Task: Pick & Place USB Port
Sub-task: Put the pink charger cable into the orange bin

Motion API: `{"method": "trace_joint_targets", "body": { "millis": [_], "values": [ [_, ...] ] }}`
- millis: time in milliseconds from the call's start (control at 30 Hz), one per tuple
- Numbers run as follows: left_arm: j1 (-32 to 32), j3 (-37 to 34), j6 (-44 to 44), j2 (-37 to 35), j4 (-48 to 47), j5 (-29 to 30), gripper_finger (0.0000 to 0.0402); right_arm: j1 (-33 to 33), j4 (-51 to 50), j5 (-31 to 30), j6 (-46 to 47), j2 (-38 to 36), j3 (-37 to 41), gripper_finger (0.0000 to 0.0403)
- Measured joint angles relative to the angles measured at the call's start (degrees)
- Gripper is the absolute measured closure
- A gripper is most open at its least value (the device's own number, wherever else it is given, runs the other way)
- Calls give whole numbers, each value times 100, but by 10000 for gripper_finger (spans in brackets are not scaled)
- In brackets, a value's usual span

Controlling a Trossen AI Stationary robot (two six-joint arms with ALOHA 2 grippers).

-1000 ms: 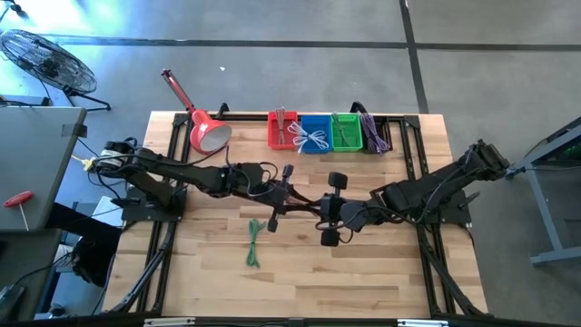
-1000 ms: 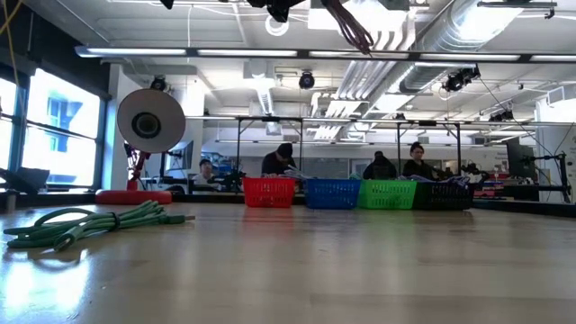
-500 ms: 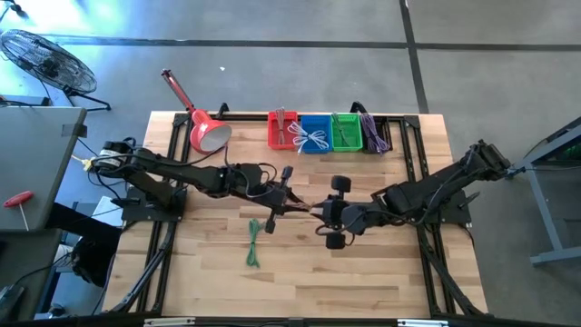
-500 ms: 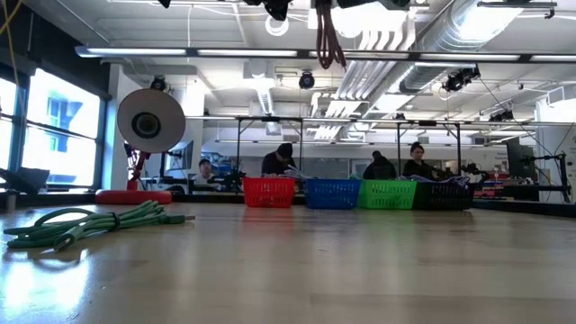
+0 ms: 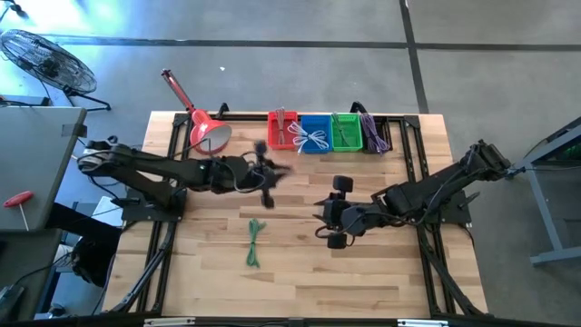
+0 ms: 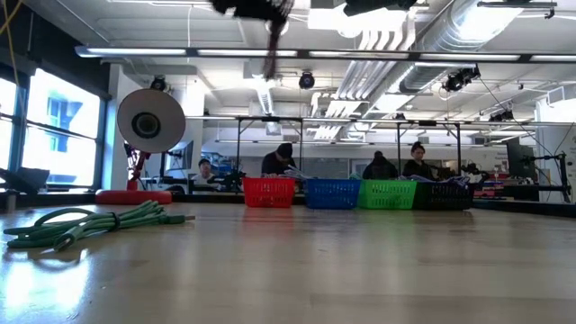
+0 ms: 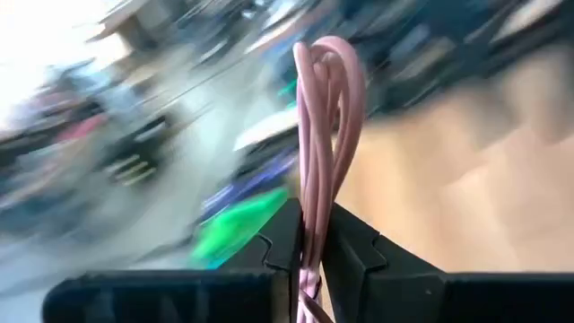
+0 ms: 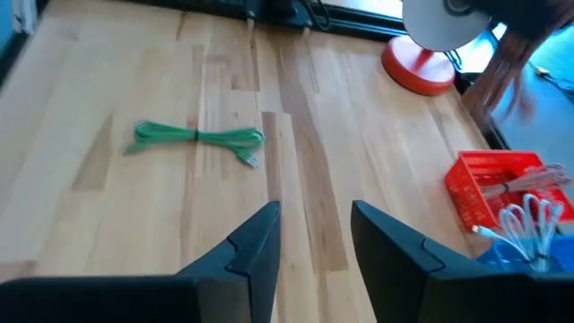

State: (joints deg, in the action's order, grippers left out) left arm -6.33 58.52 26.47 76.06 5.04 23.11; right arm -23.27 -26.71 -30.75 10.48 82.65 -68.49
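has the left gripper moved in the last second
Yes. Against the red basket in the high view, the left gripper, shut on the pink cable, has pulled back from table centre toward that basket.

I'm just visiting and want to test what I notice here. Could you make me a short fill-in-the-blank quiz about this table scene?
1. The left gripper is shut on a coiled ____ cable.
2. The cable lying alone on the table is ____.
3. The right gripper holds ____.
4. The basket nearest the lamp is ____.

Missing words: pink; green; nothing; red
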Motion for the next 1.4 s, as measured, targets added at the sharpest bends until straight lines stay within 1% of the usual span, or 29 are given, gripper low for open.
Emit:
{"method": "trace_joint_targets", "body": {
  "millis": [33, 67, 100, 133, 200, 300, 367, 467, 533, 633, 700, 800, 933, 1300, 1400],
  "values": [
    [45, 0, 192, -115, -256, 514, 372, 0, -41, -25, 0, 0, 0, 273],
    [109, -14, 340, -211, -472, 889, 372, 0, -48, -26, 0, 0, 0, 273],
    [193, -15, 439, -263, -549, 1120, 372, 0, -45, -26, 0, 0, -2, 273],
    [310, -9, 490, -337, -618, 1195, 372, 0, -50, -40, 0, 0, -2, 273],
    [639, -11, 468, -489, -880, 1146, 372, 2, -51, -121, 0, 2, -2, 273],
    [1289, 0, 87, -487, -946, 476, 372, 2, -100, -276, -9, 4, -4, 273],
    [1822, -20, -516, -445, -982, -186, 372, 2, -95, -363, -15, 4, -4, 273],
    [2588, -1, -1506, -200, -735, -1455, 372, 2, -91, -404, -17, 4, -4, 273],
    [3036, -15, -2102, -10, -704, -2127, 372, 4, -96, -434, -6, 5, -4, 273],
    [3435, -11, -2853, 341, -468, -2769, 372, 4, -121, -479, 7, 7, -4, 274],
    [3652, -13, -3245, 546, -349, -3011, 372, 4, -118, -471, 11, 7, -4, 274],
    [3784, -13, -3556, 879, -111, -3104, 372, 4, -139, -470, 72, 7, -4, 274],
    [3867, -13, -3602, 1218, 186, -3112, 372, 4, -186, -468, 155, 7, -4, 274],
    [4126, -6, -3564, 1827, 392, -2559, 372, 4, -202, -329, 238, 7, -4, 274],
    [4218, -2, -3556, 1979, 476, -2506, 372, 4, -215, -329, 280, 7, -4, 274]
  ]
}}
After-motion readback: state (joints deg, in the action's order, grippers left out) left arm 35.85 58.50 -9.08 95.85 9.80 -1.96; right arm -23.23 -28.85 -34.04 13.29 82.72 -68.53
